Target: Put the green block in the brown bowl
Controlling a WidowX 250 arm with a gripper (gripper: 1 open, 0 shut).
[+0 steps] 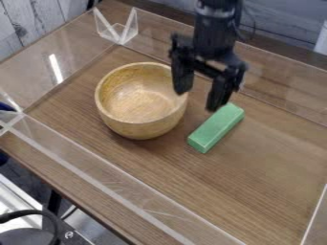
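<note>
The black two-fingered gripper point(206, 84) is hanging with its jaws spread wide and holding nothing, pointing down just above the far end of the small bright green rectangular block point(216, 127). That block is lying flat on the wooden tabletop point(255, 182), just beside the round light-brown wooden bowl point(141, 99).
</note>
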